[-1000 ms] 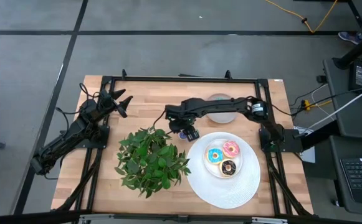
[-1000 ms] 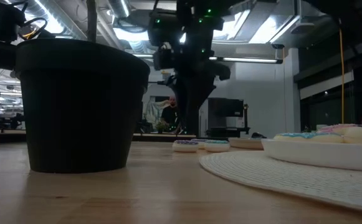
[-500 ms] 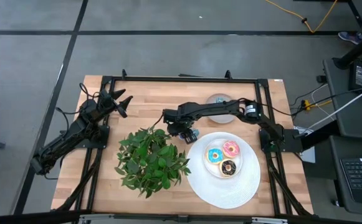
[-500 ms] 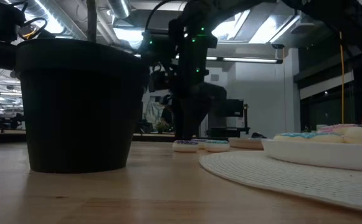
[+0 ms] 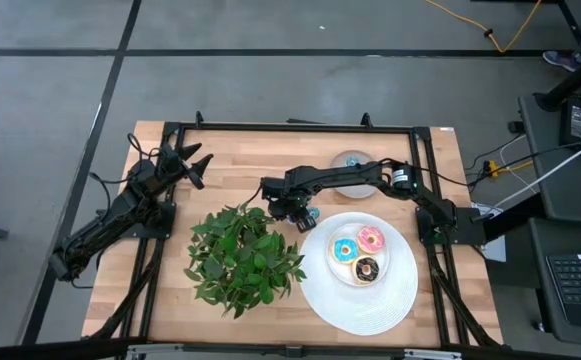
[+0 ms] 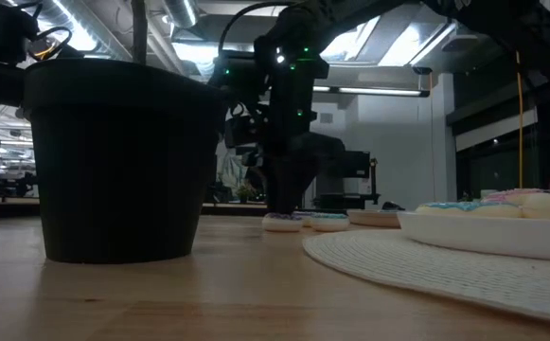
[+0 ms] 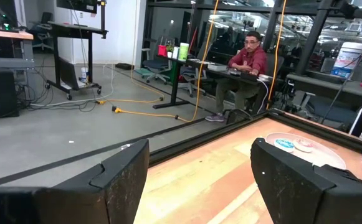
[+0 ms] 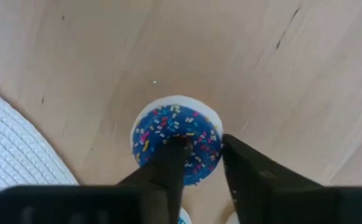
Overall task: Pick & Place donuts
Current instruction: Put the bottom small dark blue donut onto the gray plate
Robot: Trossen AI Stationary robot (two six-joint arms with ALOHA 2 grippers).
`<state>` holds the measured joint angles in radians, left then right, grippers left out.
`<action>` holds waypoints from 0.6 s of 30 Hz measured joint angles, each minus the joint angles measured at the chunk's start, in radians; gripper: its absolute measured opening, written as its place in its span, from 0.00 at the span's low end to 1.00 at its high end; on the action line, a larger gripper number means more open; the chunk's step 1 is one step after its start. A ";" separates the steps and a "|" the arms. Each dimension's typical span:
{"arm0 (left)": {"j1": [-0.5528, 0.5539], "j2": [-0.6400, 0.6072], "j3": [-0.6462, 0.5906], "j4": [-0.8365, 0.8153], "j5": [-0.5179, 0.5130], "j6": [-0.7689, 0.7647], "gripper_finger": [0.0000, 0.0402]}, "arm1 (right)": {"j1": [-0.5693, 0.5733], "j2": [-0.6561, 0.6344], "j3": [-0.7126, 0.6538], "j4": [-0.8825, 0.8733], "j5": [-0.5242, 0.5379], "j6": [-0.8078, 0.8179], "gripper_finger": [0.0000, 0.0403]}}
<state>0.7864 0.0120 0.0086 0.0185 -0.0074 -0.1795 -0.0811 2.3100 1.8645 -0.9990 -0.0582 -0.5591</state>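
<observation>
The right hand [image 8: 196,168] is lowered onto a blue sprinkled donut [image 8: 177,138], one finger in its hole, fingers slightly apart. The donut lies on the surface [image 5: 240,165] between the white mat [image 5: 320,285] and the plant [image 5: 242,255]. Three donuts [image 5: 360,253] rest on the mat. The left hand [image 5: 192,165], fingers apart, idles at the far left corner.

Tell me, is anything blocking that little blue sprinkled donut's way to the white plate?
Nothing visible does. The right gripper has one of its fingers in the hole of the blue sprinkled donut, which lies on bare wood beside the white plate. The potted plant stands on the other side.
</observation>
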 joint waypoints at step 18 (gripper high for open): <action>0.000 0.000 0.000 0.000 0.000 0.001 0.67 | -0.026 0.002 0.116 -0.127 0.003 0.071 0.10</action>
<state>0.7862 0.0120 0.0086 0.0185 -0.0074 -0.1787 -0.1067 2.3119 1.9809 -1.1259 -0.0554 -0.4882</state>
